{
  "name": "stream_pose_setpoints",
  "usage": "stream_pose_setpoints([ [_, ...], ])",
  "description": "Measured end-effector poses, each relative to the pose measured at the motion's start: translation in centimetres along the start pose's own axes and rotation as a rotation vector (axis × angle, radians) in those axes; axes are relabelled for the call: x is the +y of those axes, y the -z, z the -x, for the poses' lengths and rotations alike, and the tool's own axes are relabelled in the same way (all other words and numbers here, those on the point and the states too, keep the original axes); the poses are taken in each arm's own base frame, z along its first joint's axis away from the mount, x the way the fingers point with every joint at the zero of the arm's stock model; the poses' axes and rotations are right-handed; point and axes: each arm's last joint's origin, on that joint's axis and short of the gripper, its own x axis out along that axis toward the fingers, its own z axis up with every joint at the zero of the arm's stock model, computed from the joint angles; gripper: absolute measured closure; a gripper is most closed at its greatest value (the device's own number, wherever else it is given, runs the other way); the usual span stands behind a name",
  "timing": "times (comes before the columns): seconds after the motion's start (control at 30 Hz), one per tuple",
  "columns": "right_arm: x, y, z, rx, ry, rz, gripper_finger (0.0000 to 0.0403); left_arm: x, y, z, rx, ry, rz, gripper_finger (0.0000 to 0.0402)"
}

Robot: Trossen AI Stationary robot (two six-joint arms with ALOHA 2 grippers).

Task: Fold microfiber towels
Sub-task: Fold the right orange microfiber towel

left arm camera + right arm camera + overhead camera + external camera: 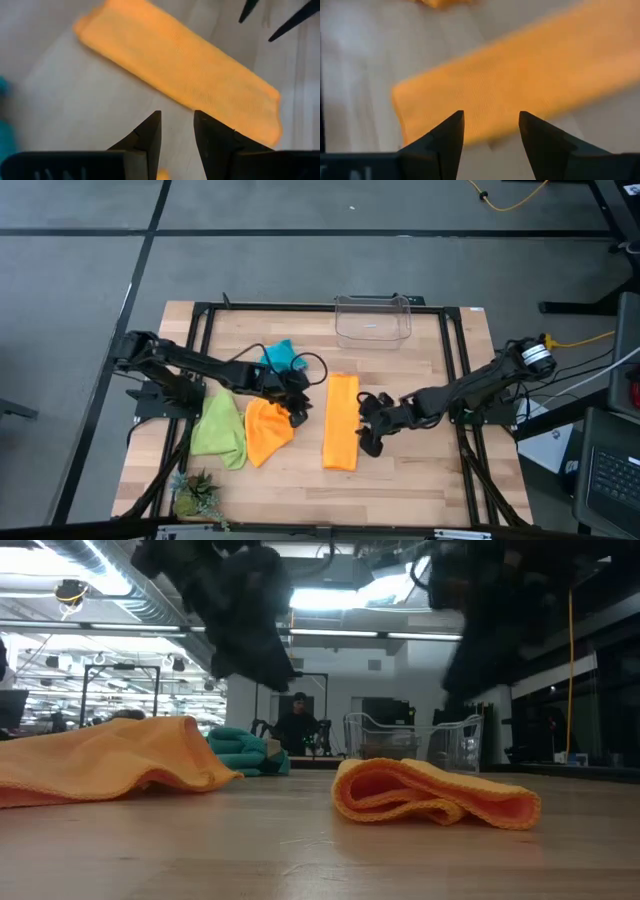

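Left hand point(297, 406): fingers apart, empty, just left of folded orange towel point(341, 435). Right hand point(368, 423): fingers apart, empty, just right of it. Towel lies flat on desk point(420, 470).

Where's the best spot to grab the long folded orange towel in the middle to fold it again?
Probably one short end of the folded orange towel, at its corners, coming down from above. It lies flat as a long narrow strip, so lifting an end over the other halves it. The right gripper and left gripper flank it, both open.
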Motion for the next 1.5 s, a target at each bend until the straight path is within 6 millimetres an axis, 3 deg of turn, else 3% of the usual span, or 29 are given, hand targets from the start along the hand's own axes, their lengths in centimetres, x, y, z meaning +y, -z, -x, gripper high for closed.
stream_pose_setpoints([
  [0.2, -0.9, 1.2, -0.9, 0.074, 0.135, -0.167, 0.0209, -0.4, 0.9, -3.5, 0.028, 0.049, 0.077, 0.0293],
  [0.47, -1.1, 1.3, -2.0, 0.071, 0.161, -0.309, 0.0209, 1.5, 0.9, -5.9, 0.089, 0.062, 0.117, 0.0293],
  [0.73, -2.3, -0.1, -2.6, -0.030, 0.220, -0.417, 0.0209, 3.6, 0.3, -7.5, 0.114, 0.099, 0.186, 0.0293],
  [1.03, -2.2, 0.6, -4.5, 0.015, 0.218, -0.583, 0.0209, 3.1, 0.0, -8.8, 0.066, 0.197, 0.306, 0.0293],
  [1.27, -2.3, 0.8, -6.2, 0.047, 0.192, -0.604, 0.0209, 2.8, 0.2, -8.8, 0.066, 0.196, 0.307, 0.0293],
  [1.5, -2.4, 0.4, -6.5, 0.022, 0.181, -0.615, 0.0209, 2.6, 1.3, -9.8, 0.119, 0.195, 0.344, 0.0293],
])
